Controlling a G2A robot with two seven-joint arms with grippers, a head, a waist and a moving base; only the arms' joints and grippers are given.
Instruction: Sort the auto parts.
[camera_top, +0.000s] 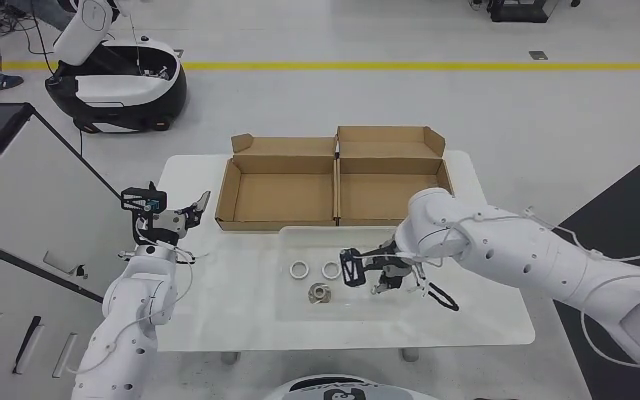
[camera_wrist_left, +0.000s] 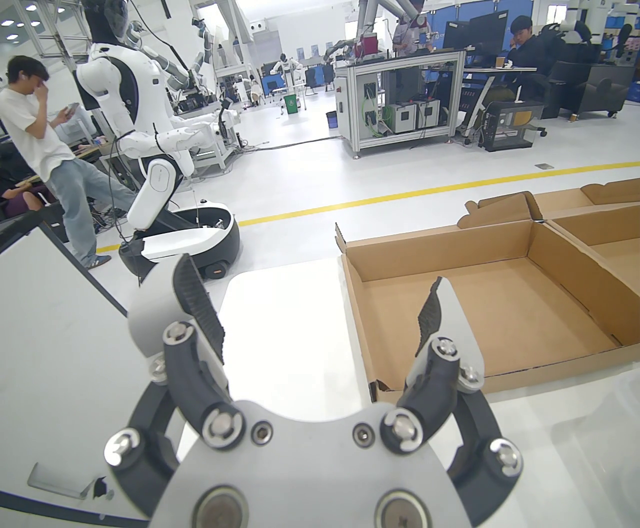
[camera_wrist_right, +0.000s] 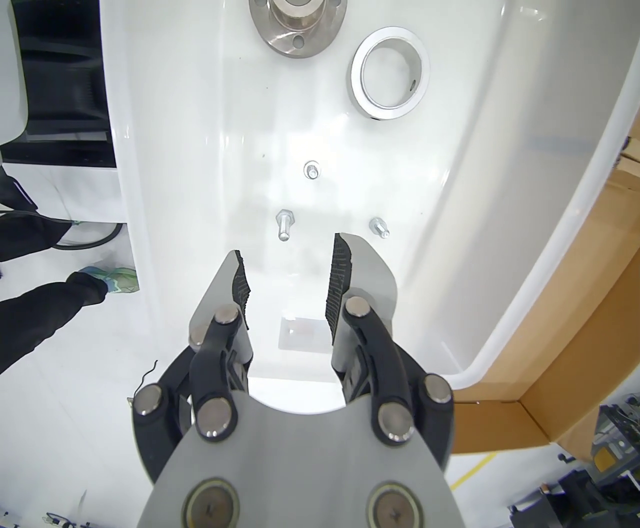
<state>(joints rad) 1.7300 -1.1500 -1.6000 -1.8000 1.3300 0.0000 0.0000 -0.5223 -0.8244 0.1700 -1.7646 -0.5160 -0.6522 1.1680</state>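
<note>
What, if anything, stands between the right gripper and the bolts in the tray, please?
Nothing visible does: the open right gripper hangs over a bare part of the tray, and the nearest bolt lies just beyond its fingertips.

The left arm (camera_top: 135, 310) reaches forward along the left side. The left claw (camera_wrist_left: 310, 285) is held up and roughly level, fingers spread wide. The right arm (camera_top: 520, 255) stretches across in front. The right claw (camera_wrist_right: 289, 250) points downward, fingers moderately parted.

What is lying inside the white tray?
Two metal rings, a flanged part and three small bolts. The right hand covers part of the tray floor, so more could be hidden.
</note>
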